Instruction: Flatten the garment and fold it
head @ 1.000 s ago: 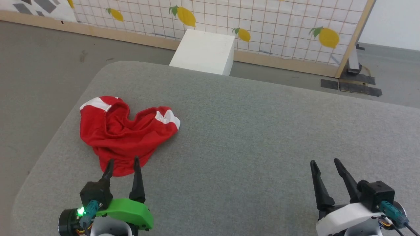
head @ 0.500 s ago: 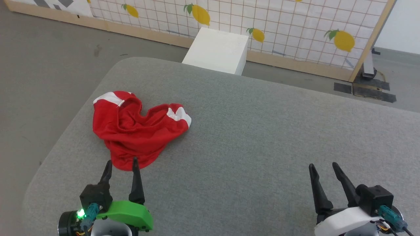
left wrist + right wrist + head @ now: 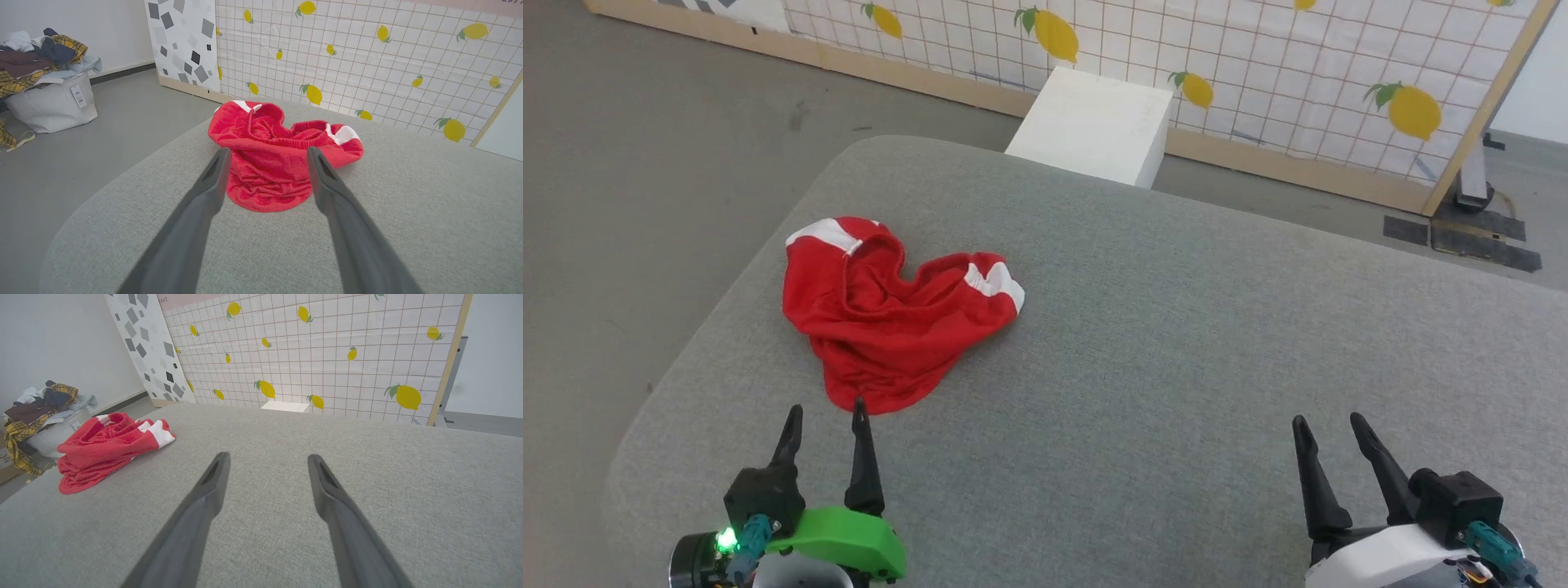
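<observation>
Grey fabric covers the wide padded table (image 3: 1176, 367). Beyond its far edge a lemon-printed grid screen (image 3: 1258, 49) stands, with a white box (image 3: 1094, 126) on the floor before it. The left wrist view adds what the head view leaves out: a pale laundry bag (image 3: 49, 102) heaped with clothes, on the floor well off to the left of the left gripper (image 3: 826, 406). That gripper's two fingers are spread wide with nothing between them. The garment (image 3: 882, 327), a crumpled red heap with white patches at two far corners, lies just ahead of its fingertips. From the head, the near hem appears to meet one fingertip, but the wrist view suggests a small gap; there is no contact. The right gripper (image 3: 1326, 418) is likewise spread and empty over bare table, with the garment well apart from it, ahead and far to its left.
</observation>
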